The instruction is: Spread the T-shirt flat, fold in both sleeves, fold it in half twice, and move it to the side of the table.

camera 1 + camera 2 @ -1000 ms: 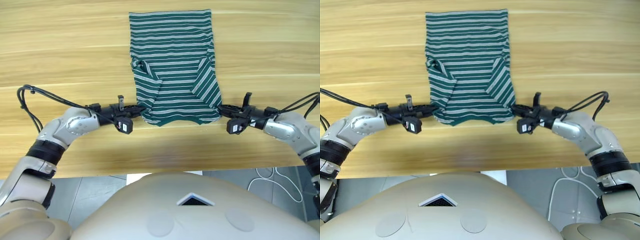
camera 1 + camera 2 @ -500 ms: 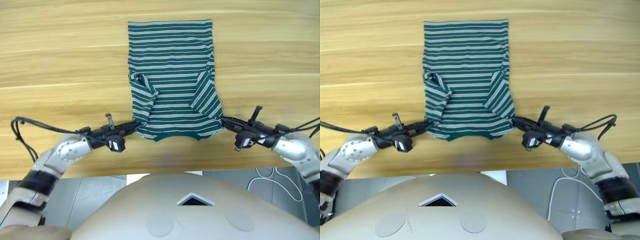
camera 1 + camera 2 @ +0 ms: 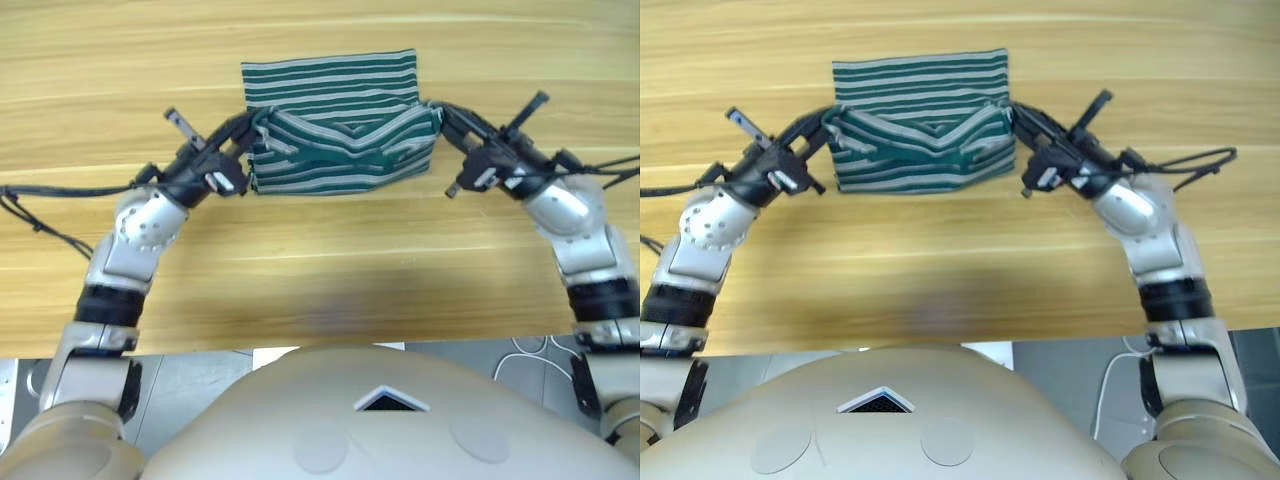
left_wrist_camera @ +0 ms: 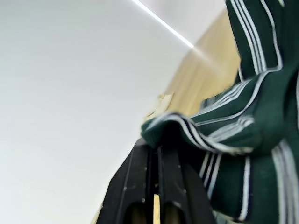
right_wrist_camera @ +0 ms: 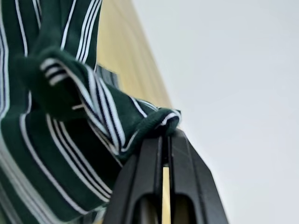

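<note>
T-shirt (image 3: 335, 130): dark green with pale stripes, toward 12 o'clock on the table (image 3: 300, 260), roughly centred between the two arms. The far strip lies flat on the wood, with its stripes running straight across. The nearer part is doubled over on it and bunched. It is strung between the two pincers and sags in a shallow V at the middle. The folded bundle's near edge faces 6 o'clock.

Left pincer (image 3: 247, 126): at the shirt's 9 o'clock corner, clenched on a wad of cloth. In the left wrist view the black fingers (image 4: 140, 177) stand tight together, with only a thin slit between them, and a rolled striped hem sits right on their tips.

Right pincer (image 3: 440, 112): at the shirt's 3 o'clock corner, likewise clamped on the fabric. The right wrist view shows the fingers (image 5: 145, 172) pressed close, with a green ribbed edge pinched at the tips and more cloth draped beyond.

Both arms angle in from about 7 and 5 o'clock. Black cables (image 3: 60, 190) trail from each wrist across the light wood-grain table.
</note>
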You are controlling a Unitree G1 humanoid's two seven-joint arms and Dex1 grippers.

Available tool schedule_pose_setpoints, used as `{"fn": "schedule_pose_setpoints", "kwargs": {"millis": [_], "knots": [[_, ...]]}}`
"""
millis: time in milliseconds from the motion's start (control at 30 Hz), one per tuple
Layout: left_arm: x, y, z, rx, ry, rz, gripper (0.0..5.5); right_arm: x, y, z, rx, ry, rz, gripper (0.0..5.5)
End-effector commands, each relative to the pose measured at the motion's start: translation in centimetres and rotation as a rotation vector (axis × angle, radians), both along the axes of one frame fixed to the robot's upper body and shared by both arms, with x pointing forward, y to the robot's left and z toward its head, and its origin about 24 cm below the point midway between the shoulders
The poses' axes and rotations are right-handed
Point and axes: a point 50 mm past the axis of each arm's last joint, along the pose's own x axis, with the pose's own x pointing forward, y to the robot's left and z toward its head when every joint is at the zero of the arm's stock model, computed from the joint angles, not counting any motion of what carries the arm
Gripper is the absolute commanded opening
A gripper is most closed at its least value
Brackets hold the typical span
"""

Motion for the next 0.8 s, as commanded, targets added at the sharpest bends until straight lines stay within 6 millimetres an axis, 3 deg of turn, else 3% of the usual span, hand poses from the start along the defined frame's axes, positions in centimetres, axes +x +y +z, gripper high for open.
{"fn": "schedule_pose_setpoints", "kwargs": {"millis": [33, 167, 433, 500, 800], "knots": [[3.1, 0.4, -0.7, 0.039, 0.014, 0.093, 0.01, 3.9, 1.2, 0.6, 0.016, -0.053, -0.078, 0.0], [5.3, 0.0, -1.7, 0.058, 0.025, 0.136, 0.01, 6.7, 1.8, 0.2, 0.021, -0.06, -0.162, 0.0], [7.4, -0.6, -3.7, 0.101, 0.093, 0.198, 0.01, 8.6, 2.3, -1.3, 0.006, -0.039, -0.242, 0.0], [7.7, -0.6, -4.1, 0.114, 0.112, 0.22, 0.0, 8.9, 2.5, -1.9, -0.006, -0.023, -0.254, 0.39], [9.0, -0.2, -4.5, 0.086, 0.185, 0.367, 1.52, 10.4, 4.1, -2.6, -0.051, -0.001, -0.326, 1.98]]}}
